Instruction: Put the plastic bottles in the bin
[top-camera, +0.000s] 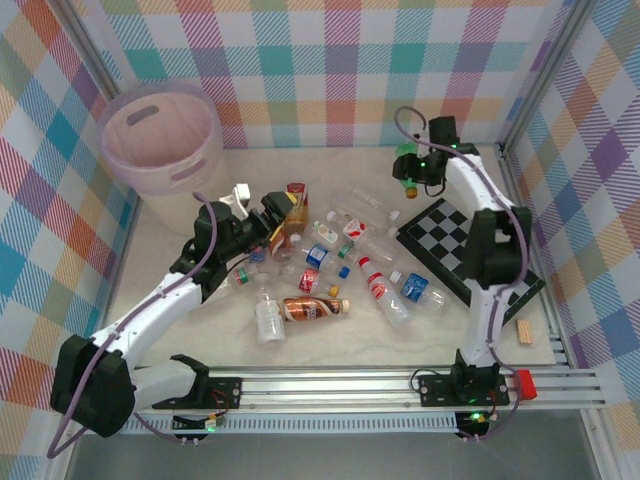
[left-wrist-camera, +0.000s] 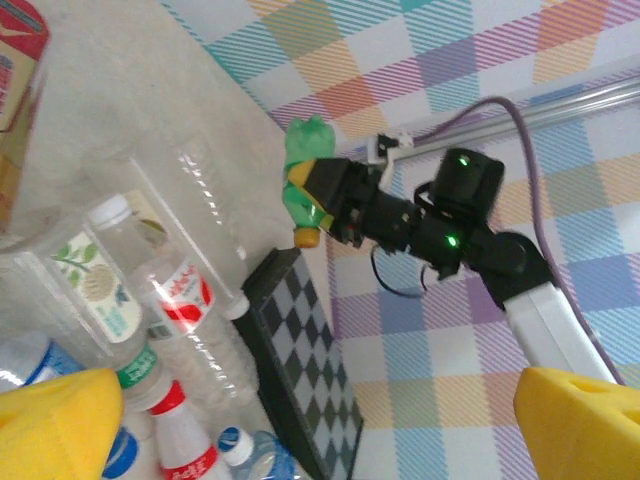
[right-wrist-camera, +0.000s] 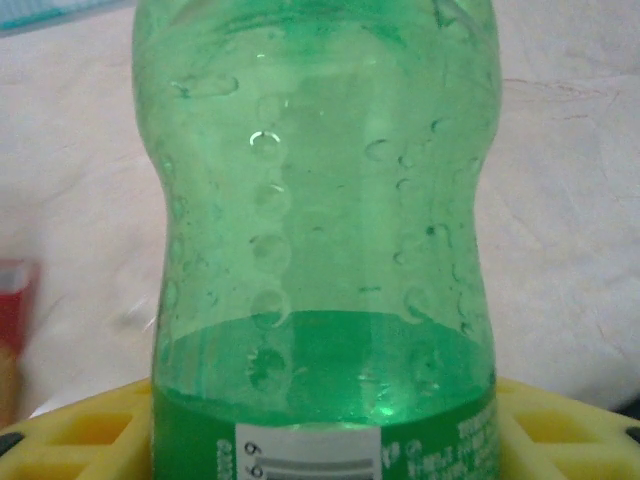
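The green bottle (right-wrist-camera: 320, 250) is clamped in the right gripper (top-camera: 411, 172) — held aloft for the bin (top-camera: 162, 177); the left gripper (top-camera: 273, 224) is spread wide, empty, over the loose bottles (top-camera: 378, 285).

Pastel plaid cloth walls (top-camera: 330, 70) rise behind and on both sides of the cream tabletop (top-camera: 400, 345); an aluminium rail (top-camera: 330, 385) runs along its near edge.

You are viewing a green bottle (right-wrist-camera: 320, 250) between yellow pads (right-wrist-camera: 560, 430). Pastel plaid walls (top-camera: 330, 60) are surrounding the pale pink bin (top-camera: 180, 170).
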